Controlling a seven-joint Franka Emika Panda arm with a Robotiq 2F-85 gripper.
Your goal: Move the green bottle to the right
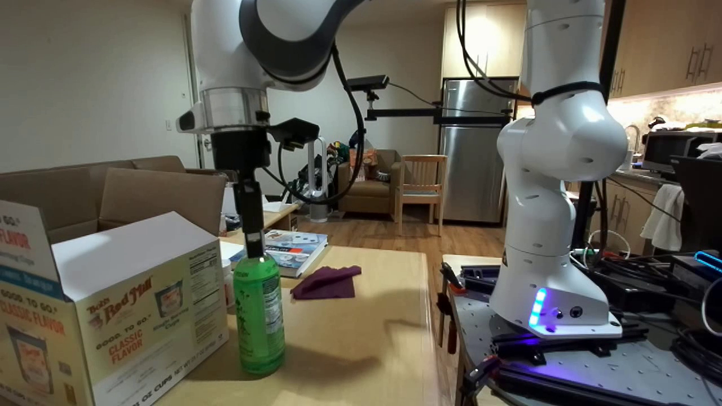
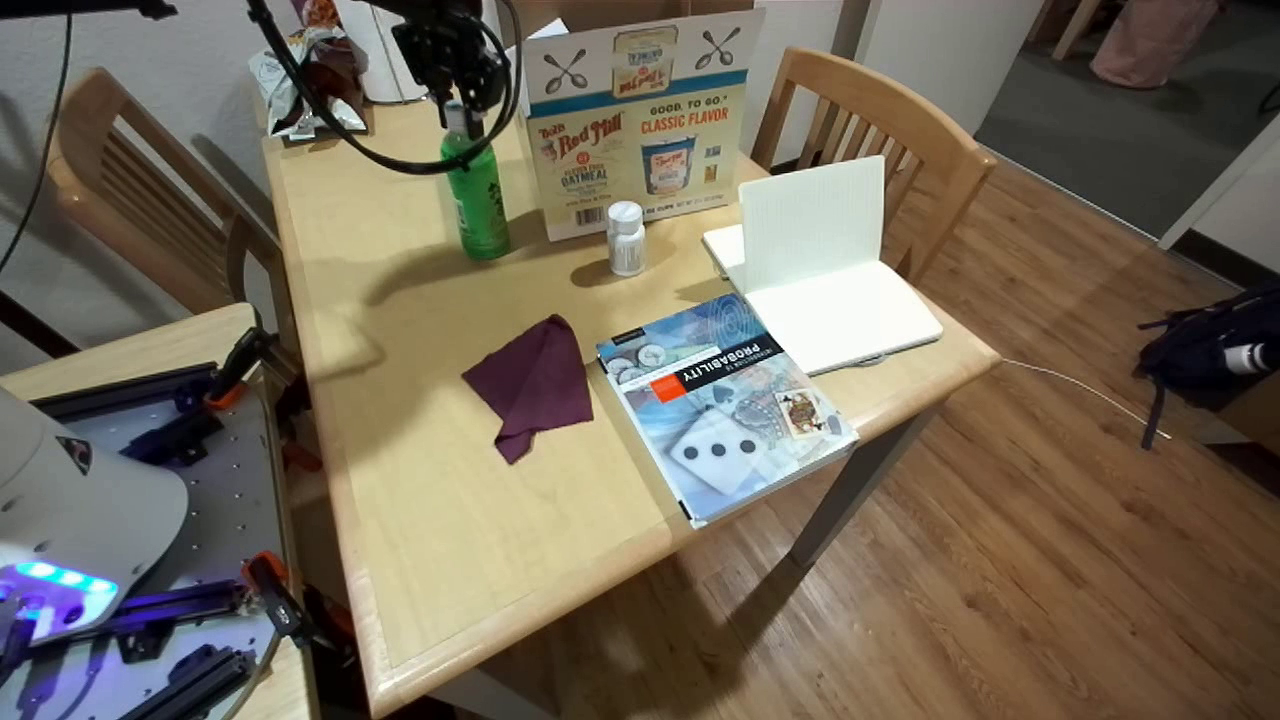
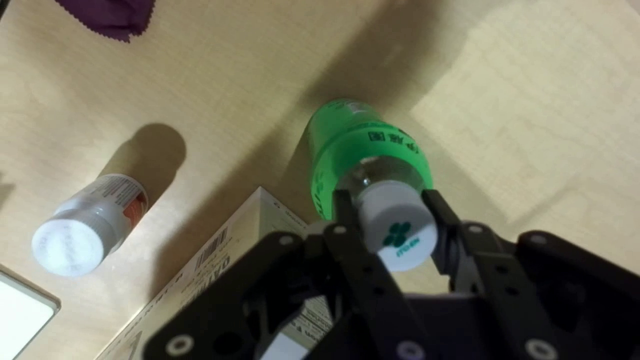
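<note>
The green bottle (image 1: 259, 321) stands upright on the table close beside the cardboard box. It also shows in an exterior view (image 2: 482, 205) and in the wrist view (image 3: 367, 140). Its cap is white with a green leaf mark. My gripper (image 3: 387, 197) points down over the bottle, with one finger on each side of the cap. Both fingers look pressed against the cap. The gripper also shows in an exterior view (image 1: 255, 245), where the fingers hide the cap. The bottle's base looks to be on the table; a small gap cannot be ruled out.
The open cardboard box (image 2: 650, 130) stands close to the bottle. A small white bottle (image 2: 627, 242) is in front of the box. A purple cloth (image 2: 535, 385), a probability book (image 2: 730, 400) and an open notebook (image 2: 830, 315) lie on the table (image 2: 470, 560).
</note>
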